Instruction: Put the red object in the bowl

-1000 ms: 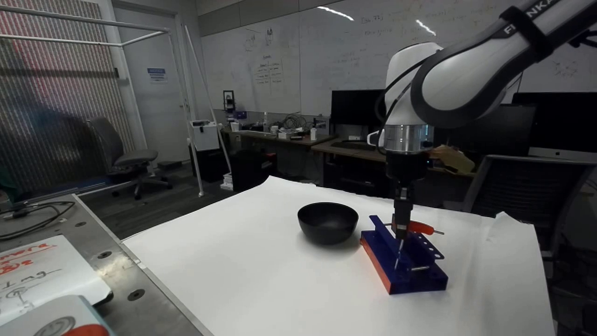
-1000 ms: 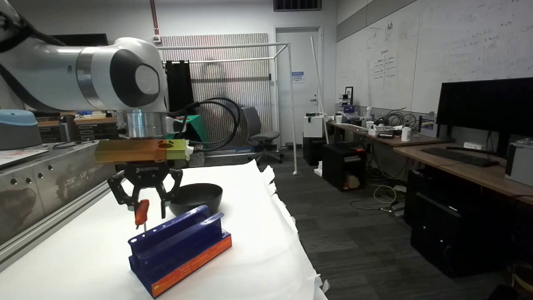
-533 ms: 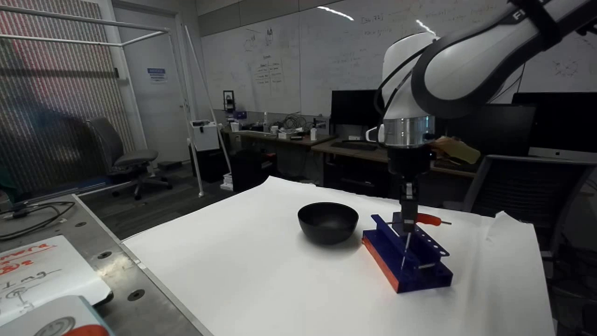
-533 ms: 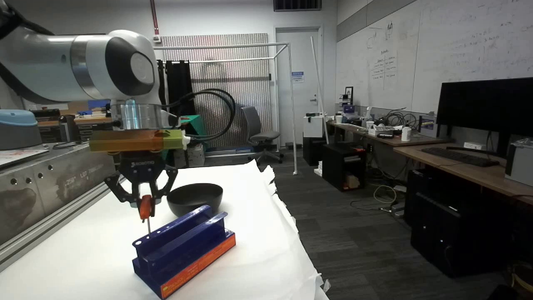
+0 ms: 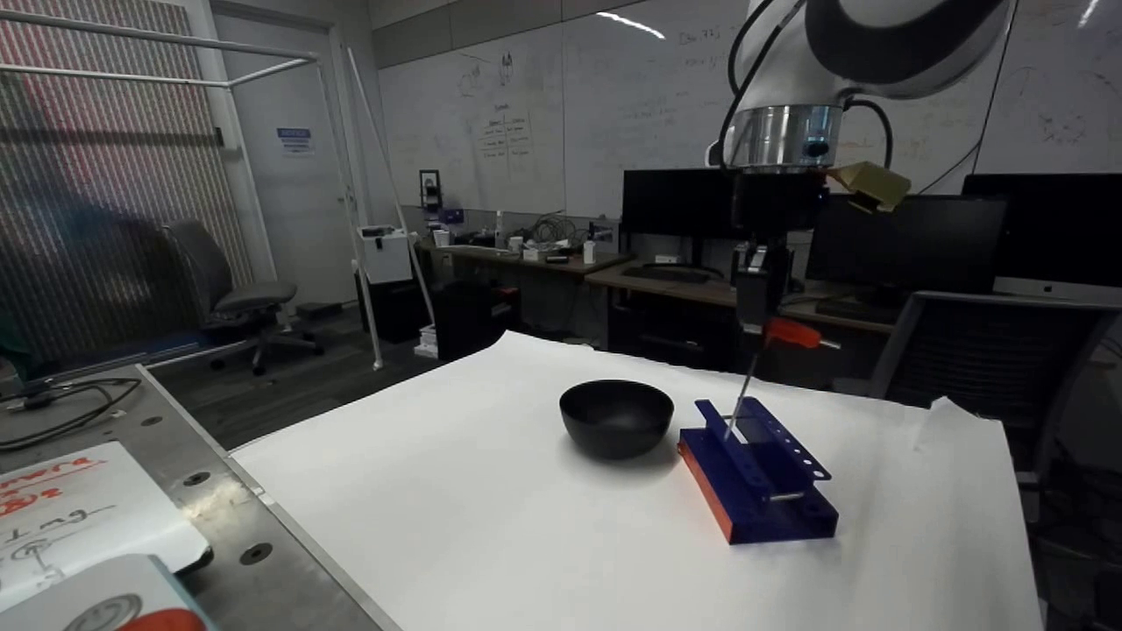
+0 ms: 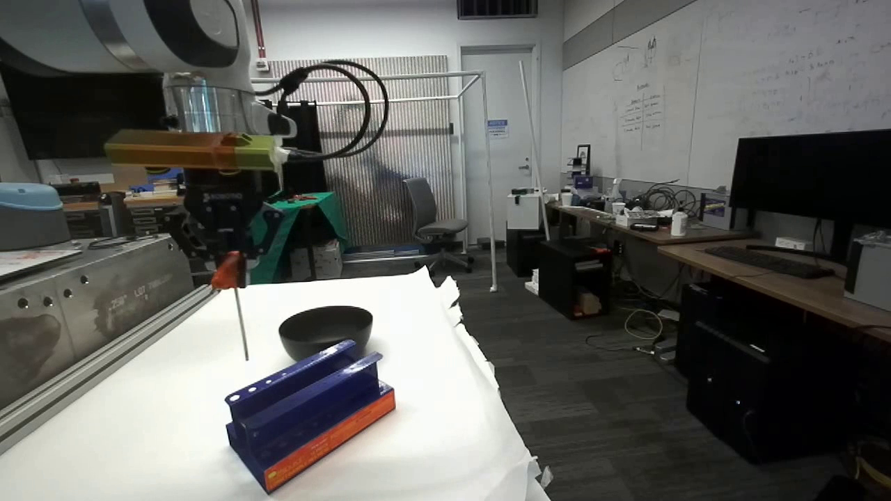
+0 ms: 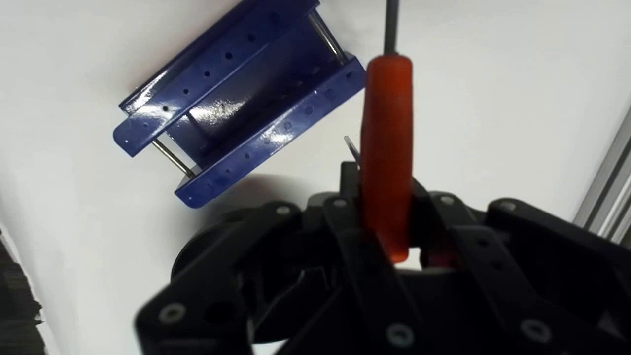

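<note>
Blue and long, with an orange strip [image 6: 330, 442] down one side, the rack [image 6: 306, 414] is what crowds you most: it sits on the white-covered table [image 5: 473, 517] just beside the black bowl [image 6: 306, 339]. Along one edge of the table you have a metal bench [image 5: 230, 513] with paper [image 5: 96, 508] and cables [image 5: 37, 403] on it; farther off stand a dark chair [image 5: 999, 377] and a desk [image 6: 779, 284] with a keyboard [image 6: 769, 261] and a monitor [image 6: 811, 177].

In an exterior view the bowl [image 5: 616, 434] shows its near wall whole; in an exterior view the rack [image 6: 306, 414] covers part of it. Your wrist view looks straight down into the rack and shows two metal rods [image 7: 172, 158] across its ends, while most of the bowl is lost behind your tool [image 7: 384, 191]. The thin shaft [image 5: 745, 388] seems to overlap the rack in an exterior view, yet in an exterior view the shaft [image 6: 241, 323] hangs apart from it, as it does in your wrist view.

Your tool is pinching the red handle [image 6: 224, 277] in the air above the table, outside the bowl. To your eye it is smooth, rounded and orange-red, lying nearly level, with a short metal stub [image 5: 828, 344] poking out of one end and the long shaft slanting down below it.
</note>
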{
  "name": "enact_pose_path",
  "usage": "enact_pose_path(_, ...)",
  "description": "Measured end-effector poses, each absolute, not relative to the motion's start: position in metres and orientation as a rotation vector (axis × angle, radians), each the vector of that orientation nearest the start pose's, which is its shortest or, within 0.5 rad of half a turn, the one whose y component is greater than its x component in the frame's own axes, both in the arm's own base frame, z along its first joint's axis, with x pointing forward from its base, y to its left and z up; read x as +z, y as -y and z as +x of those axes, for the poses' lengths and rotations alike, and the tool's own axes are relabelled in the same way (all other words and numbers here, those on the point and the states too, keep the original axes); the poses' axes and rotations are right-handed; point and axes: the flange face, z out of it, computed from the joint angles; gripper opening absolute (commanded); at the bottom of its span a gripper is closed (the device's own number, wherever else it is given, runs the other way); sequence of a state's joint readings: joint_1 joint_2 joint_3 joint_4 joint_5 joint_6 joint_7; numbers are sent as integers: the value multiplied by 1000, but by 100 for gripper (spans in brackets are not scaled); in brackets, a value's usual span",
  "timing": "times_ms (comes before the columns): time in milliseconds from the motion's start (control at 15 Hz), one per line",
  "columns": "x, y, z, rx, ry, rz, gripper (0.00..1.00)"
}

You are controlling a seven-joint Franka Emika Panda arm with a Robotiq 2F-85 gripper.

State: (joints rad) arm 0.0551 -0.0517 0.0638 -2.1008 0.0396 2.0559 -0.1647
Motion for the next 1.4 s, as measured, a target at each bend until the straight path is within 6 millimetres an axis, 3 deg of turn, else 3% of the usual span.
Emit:
enact_pose_path(267, 440, -49, 548, -179, 136, -3041, 9)
enact_pose_path(733, 381, -40, 593, -494, -309, -2951, 9)
enact_pose_path(1067, 350, -25, 612, -670, -630, -2827, 9)
enact_pose_path(1267, 320, -16, 618, -693, -768, -2782, 10)
enact_pose_path(1333, 309, -16, 620, -688, -798, -2774, 15)
enact_pose_path(1400, 298, -16, 622, -681, -821, -2768, 44)
